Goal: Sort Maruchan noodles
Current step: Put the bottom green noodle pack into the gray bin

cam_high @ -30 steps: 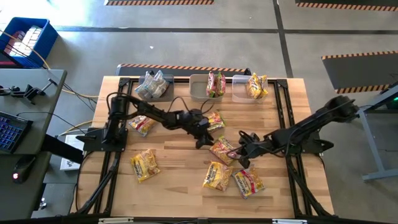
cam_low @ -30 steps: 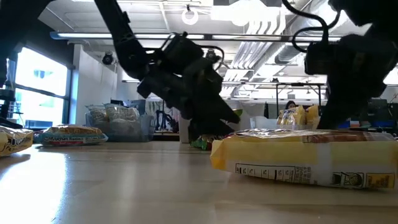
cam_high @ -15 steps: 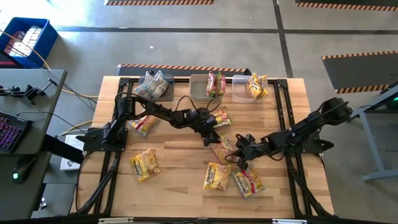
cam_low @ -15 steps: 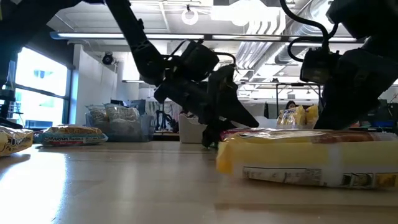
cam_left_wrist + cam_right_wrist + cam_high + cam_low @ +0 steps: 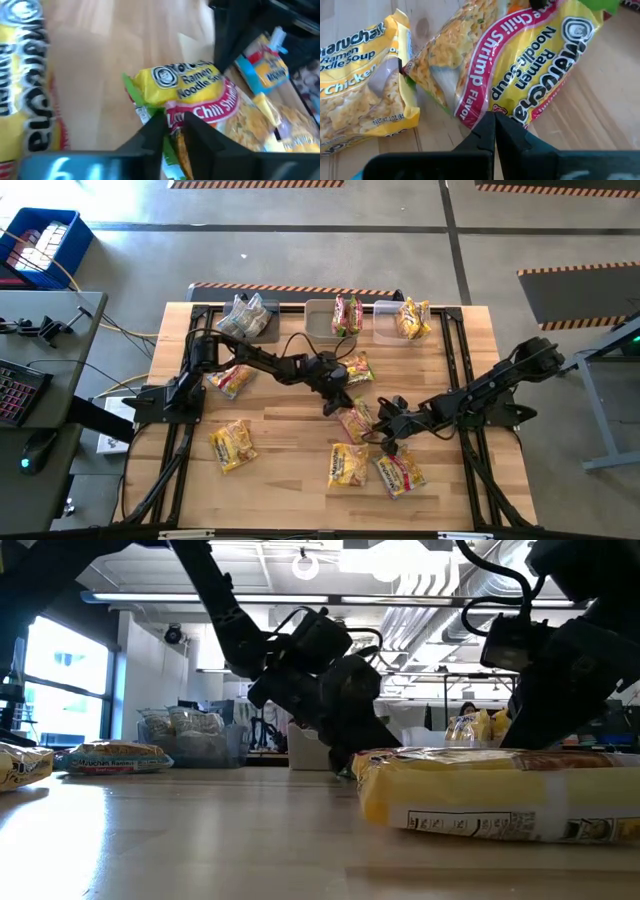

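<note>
Left hand [image 5: 334, 406] sits low over the middle of the tabletop [image 5: 280, 450], its two fingers [image 5: 150, 134] drawn close together on the green-trimmed end of a Chili Shrimp packet [image 5: 357, 420]; the wrist view shows the wrapper edge pinched between them, so I judge this a grasp just being made. Right hand [image 5: 386, 423], clenched with nothing in it, presses its tips [image 5: 492, 131] against the opposite long edge of the same packet, seemingly steadying it.

By my reading the step in hand is the pick of this one packet for sorting. Next it must be lifted clear and carried to whichever bin holds its kind, and the right hand has to back off first so the packet is not dragged.

That packet is flat, crinkly and yellow, with a pink-red band and green trim at one end. Other Maruchan noodles lie loose: one [image 5: 357, 369] just beyond the left hand, two [image 5: 347, 465] [image 5: 399, 473] near the front edge, another [image 5: 233, 444] well to the left, another [image 5: 228, 380] beside the left arm. Three bins along the far edge already hold packets: silvery ones in the left bin [image 5: 262, 332], pink and green in the middle bin [image 5: 318, 325], yellow in the right bin [image 5: 386, 327].
</note>
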{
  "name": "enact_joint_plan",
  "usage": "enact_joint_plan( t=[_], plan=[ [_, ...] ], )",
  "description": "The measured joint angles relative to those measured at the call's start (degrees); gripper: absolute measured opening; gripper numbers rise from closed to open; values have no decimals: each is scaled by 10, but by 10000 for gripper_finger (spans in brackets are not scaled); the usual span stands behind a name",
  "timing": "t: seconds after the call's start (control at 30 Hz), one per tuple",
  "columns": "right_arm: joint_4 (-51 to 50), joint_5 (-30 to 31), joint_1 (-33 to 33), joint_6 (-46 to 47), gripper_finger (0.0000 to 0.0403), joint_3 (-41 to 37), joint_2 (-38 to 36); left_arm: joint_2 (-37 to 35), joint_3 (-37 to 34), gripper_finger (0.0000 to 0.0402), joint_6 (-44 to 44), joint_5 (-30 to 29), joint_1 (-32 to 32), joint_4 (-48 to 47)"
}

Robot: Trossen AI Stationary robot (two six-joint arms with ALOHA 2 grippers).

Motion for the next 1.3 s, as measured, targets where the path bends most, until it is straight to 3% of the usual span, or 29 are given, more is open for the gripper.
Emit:
enact_joint_plan(
  t=[0.1, 0.3, 0.47, 0.53, 0.63, 0.73, 0.87, 1.07, 1.3],
  plan=[
    [0, 3, 0, -10, 0, 0, 0, 0, 0, 13, 27, 18, 0, -3],
    [-61, 19, -3, 12, 6, 28, -38, -6, 0, 3, 80, 27, 0, -3],
    [-215, 32, -2, 84, 56, 63, -110, -31, 0, 0, 123, 25, -5, -3],
    [-231, 32, -3, 110, 87, 63, -135, -38, 0, 0, 142, 22, -6, -4],
    [-187, -3, -16, 125, 136, 40, -160, -51, 0, 0, 163, 12, -10, -5],
    [-72, -48, -37, 128, 178, 4, -164, -62, 0, 0, 176, 9, -12, -5],
    [58, -63, -58, 130, 214, -54, -156, -73, 0, 0, 183, 7, -12, -2],
    [211, -54, -72, 134, 233, -131, -153, -77, 0, 0, 183, 4, -12, -2],
    [245, -47, -73, 110, 234, -150, -153, -77, 0, 0, 183, 2, -12, 0]
  ],
)
